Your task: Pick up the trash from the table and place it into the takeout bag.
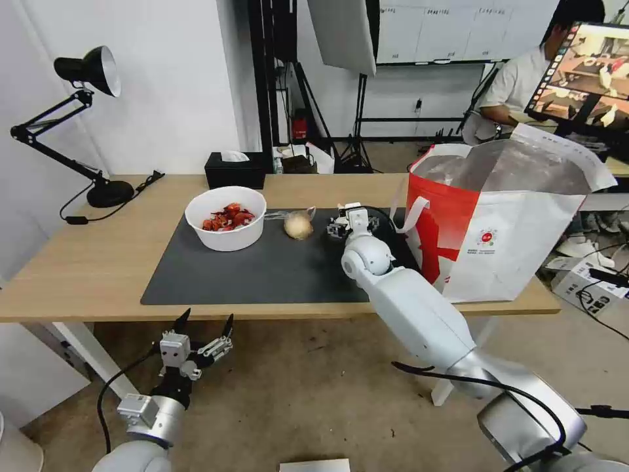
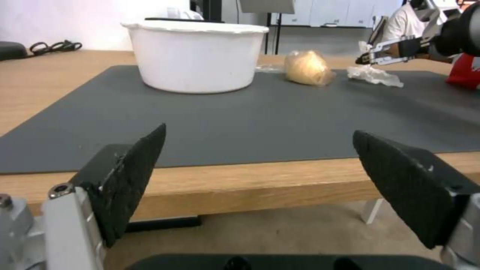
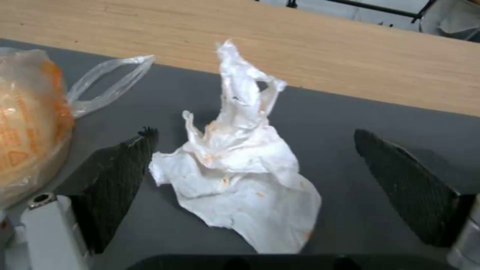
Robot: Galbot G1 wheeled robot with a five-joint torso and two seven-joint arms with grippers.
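The crumpled white tissue point(image 3: 240, 165), stained orange, lies on the dark grey mat point(image 1: 262, 269) between the fingers of my open right gripper point(image 3: 250, 180), which hovers just over it without touching. Beside it rests the clear bag with a yellowish lump point(image 1: 298, 226), and further left stands the white bowl of red scraps point(image 1: 226, 219). The red-and-white takeout bag point(image 1: 498, 223) stands open at the table's right end, close to my right arm. My left gripper point(image 1: 204, 331) is open in front of the table's front edge point(image 1: 98, 308), holding nothing.
A black tissue box point(image 1: 234, 169) sits at the back edge of the table and a black desk lamp point(image 1: 85, 118) with its cable at the far left. A person sits behind the takeout bag near a monitor point(image 1: 583, 72).
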